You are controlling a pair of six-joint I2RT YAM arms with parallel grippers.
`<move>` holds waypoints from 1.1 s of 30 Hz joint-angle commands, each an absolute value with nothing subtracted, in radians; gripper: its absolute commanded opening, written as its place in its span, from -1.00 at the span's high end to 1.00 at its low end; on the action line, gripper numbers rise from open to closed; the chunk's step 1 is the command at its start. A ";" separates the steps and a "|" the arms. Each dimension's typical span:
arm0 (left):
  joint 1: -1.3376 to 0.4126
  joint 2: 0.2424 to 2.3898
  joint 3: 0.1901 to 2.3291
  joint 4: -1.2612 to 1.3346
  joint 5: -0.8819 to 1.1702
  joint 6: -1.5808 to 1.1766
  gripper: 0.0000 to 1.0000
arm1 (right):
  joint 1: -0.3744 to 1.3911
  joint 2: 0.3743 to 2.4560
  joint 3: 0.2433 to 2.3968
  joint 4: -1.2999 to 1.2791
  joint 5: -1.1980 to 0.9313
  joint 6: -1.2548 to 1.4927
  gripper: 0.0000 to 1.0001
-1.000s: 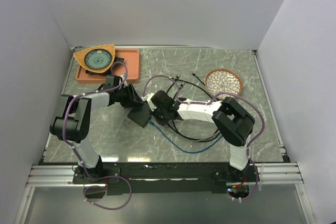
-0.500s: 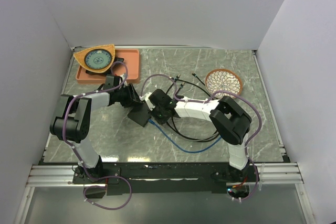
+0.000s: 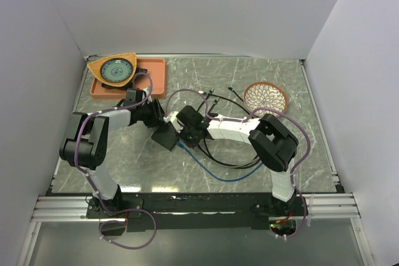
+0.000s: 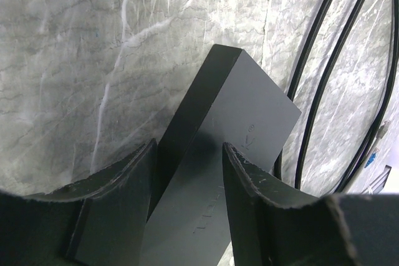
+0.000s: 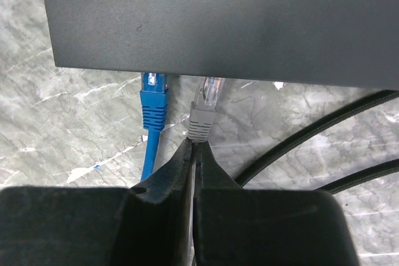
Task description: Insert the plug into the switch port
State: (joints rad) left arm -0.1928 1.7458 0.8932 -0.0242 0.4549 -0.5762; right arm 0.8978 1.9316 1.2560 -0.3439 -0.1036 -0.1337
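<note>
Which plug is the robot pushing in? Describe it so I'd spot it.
Find the flat black box at the scene's centre and look at its port edge. Two plugs sit there; yours is the grey plug with a clear tip, beside the blue plug.

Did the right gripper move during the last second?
Yes. In the top view the right gripper, pinching the grey plug, has shifted slightly left, away from the patterned bowl and toward the black box.

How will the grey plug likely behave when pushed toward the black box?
Pinched at its boot by the right gripper, the grey plug should stay fairly rigid, perhaps tilting slightly. The black box might slide, but the left gripper braces it.
</note>
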 commanded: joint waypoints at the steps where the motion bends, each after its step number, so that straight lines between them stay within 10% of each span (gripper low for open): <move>1: -0.216 1.755 0.928 -0.038 0.500 -0.563 -0.02 | 0.887 1.954 1.290 -0.298 -0.094 -0.238 1.00; 33: -0.219 1.749 0.908 -0.015 0.529 -0.561 -0.01 | 0.882 2.033 1.451 -0.350 -0.072 -0.192 1.00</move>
State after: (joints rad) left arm -0.1955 1.7496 0.9054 -0.0219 0.4458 -0.5598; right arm 0.8978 2.0033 1.3880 -0.4664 -0.0895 -0.2428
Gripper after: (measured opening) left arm 0.510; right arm 0.035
